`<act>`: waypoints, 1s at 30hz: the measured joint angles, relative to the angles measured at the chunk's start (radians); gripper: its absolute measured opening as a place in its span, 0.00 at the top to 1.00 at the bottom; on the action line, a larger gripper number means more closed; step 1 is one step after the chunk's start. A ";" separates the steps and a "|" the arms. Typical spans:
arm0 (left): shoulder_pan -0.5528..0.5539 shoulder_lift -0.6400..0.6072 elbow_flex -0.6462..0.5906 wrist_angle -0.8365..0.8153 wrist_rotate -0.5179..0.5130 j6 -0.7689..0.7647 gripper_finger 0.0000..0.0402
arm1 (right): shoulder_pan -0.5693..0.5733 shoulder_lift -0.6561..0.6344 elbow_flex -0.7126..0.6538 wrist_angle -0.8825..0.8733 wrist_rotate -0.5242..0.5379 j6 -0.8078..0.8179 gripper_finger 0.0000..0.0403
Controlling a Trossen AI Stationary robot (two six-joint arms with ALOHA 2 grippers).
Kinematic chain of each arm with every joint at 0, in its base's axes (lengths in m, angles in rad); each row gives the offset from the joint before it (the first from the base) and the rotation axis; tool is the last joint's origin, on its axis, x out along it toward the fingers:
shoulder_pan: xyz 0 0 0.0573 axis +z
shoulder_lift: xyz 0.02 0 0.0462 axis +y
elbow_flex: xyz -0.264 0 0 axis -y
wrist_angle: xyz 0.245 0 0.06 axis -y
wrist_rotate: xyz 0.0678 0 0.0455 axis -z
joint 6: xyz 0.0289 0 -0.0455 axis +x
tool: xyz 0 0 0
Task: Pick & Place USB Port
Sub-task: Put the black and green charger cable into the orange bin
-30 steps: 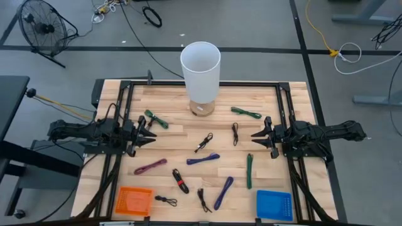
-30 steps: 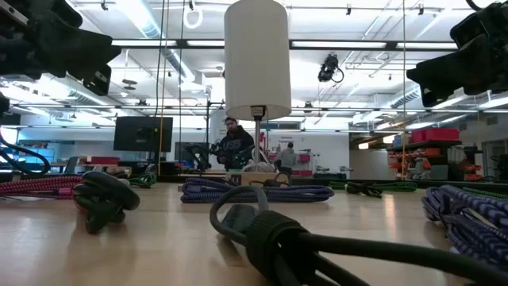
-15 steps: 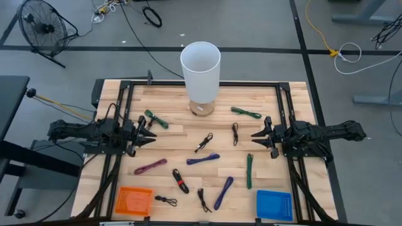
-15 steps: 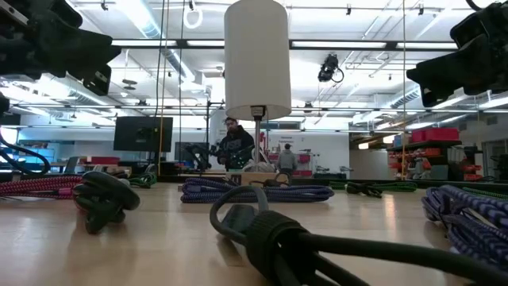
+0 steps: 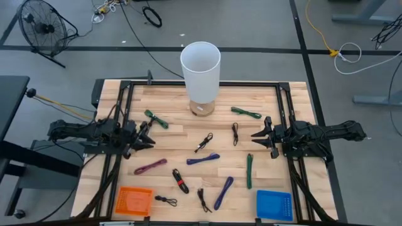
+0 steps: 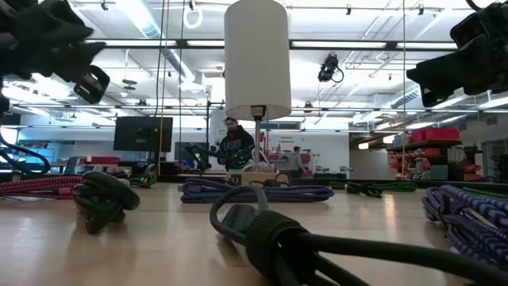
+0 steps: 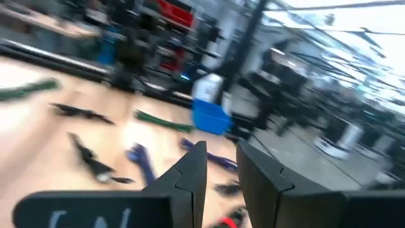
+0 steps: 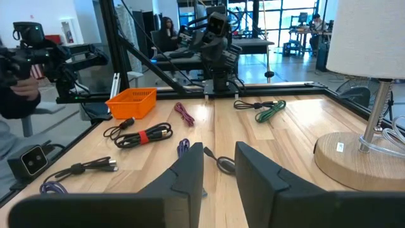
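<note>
Left arm stretched in from the left table edge, wrist turned slightly toward the near side, left gripper [image 5: 151, 136] above the left part of the table, fingers [image 7: 190, 180] slightly parted and empty, right arm reaching in from the right edge, right gripper [image 5: 256, 137] level, fingers [image 8: 190, 174] narrowly apart, holding nothing

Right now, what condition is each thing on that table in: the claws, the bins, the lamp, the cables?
Left gripper: fingers slightly apart, empty, above the table.
Right gripper: fingers slightly apart, empty, above the table.
Orange bin: upright, nothing visible inside.
Blue bin: upright, nothing visible inside.
Lamp: upright; lit or not, cannot tell.
Purple cable: bundled, lying flat.
</note>
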 joint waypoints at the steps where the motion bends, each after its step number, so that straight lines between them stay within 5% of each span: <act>1: -0.001 0.000 0.000 0.001 0.016 0.018 0.78 | 0.000 0.000 0.000 0.000 0.000 0.000 0.77; 6: -0.001 0.000 0.000 -0.008 0.005 0.192 0.78 | 0.000 0.000 0.000 0.000 0.000 0.000 0.77; 18: 0.000 0.006 0.000 -0.030 -0.165 0.204 0.78 | 0.000 0.000 0.000 0.000 0.000 0.000 0.77; 30: -0.001 0.006 0.000 -0.031 -0.179 0.197 0.78 | 0.000 0.000 0.000 0.000 0.000 0.000 0.77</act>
